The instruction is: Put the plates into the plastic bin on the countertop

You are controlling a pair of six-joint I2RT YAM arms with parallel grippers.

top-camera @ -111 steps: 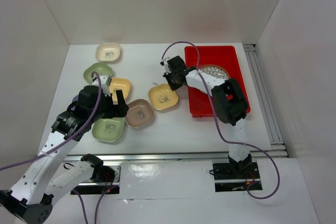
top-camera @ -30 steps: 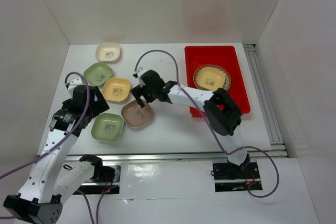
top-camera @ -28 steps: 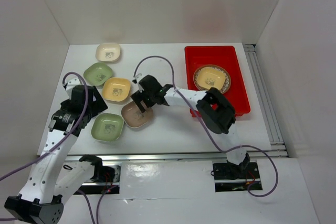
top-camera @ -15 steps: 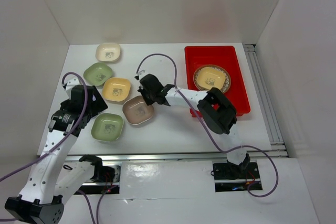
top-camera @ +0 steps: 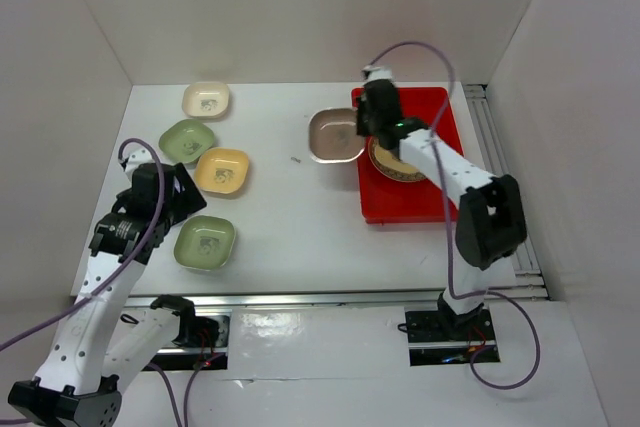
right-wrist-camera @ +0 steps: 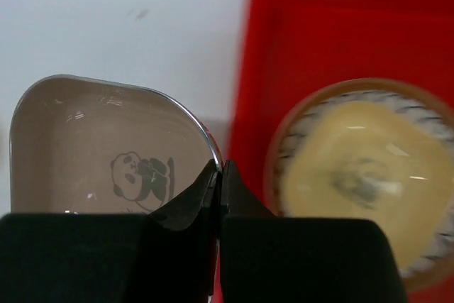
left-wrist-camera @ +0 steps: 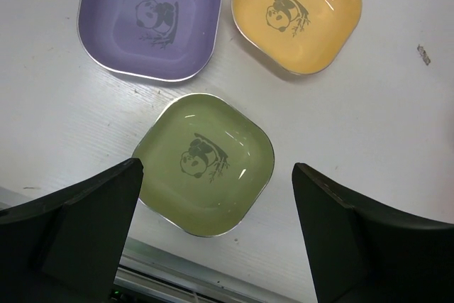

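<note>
**A:** Pink plate (right-wrist-camera: 106, 140) is up, pinched tight by its rim in the right gripper (right-wrist-camera: 220, 174), right at the red bin's (right-wrist-camera: 319, 33) left wall and mostly over the white countertop (top-camera: 300, 217).

**B:** And in the bin?

**A:** One yellow plate (right-wrist-camera: 369, 164), sitting on the round plate (right-wrist-camera: 285, 148). Left gripper (left-wrist-camera: 216, 169) hangs over a green plate (left-wrist-camera: 234, 140), fingers spread wide.

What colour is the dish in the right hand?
The dish is dusty pink, panda mark inside; right wrist view.
</note>
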